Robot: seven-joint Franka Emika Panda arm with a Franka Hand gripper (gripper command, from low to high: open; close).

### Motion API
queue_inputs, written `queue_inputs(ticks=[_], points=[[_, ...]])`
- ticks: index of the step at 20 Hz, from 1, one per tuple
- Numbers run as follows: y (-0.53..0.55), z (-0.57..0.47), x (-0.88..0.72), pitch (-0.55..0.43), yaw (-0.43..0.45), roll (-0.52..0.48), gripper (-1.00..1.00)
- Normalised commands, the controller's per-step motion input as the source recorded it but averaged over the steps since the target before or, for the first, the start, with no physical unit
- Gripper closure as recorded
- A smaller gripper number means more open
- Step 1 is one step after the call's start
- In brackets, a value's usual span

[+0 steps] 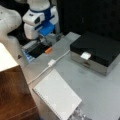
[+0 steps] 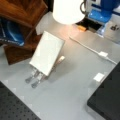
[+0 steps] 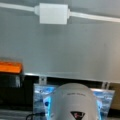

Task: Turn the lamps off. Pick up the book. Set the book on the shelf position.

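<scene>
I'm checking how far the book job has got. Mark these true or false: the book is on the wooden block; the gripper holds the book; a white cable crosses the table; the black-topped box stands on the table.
1. The book is on the wooden block. False: it leans on a metal rack on the table.
2. The gripper holds the book. False: it is far from the book, at the table's back edge.
3. A white cable crosses the table. True.
4. The black-topped box stands on the table. True.
</scene>
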Motion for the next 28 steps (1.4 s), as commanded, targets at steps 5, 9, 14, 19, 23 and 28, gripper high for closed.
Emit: queue_inputs(ticks=[5,9,14,19,23,28], points=[[0.15,-0.25,-0.27,-0.191,0.001,0.064,-1.0],[0.12,-0.27,-0.24,-0.201,0.001,0.063,-1.0],[0.16,-0.31,-0.22,-0.22,-0.009,0.058,-1.0],[0.16,-0.23,-0.21,-0.184,-0.022,0.042,-1.0],[0.18,-0.17,-0.21,-0.139,-0.04,0.0,-1.0],[0.2,-0.18,-0.19,-0.148,-0.054,-0.001,-1.0]])
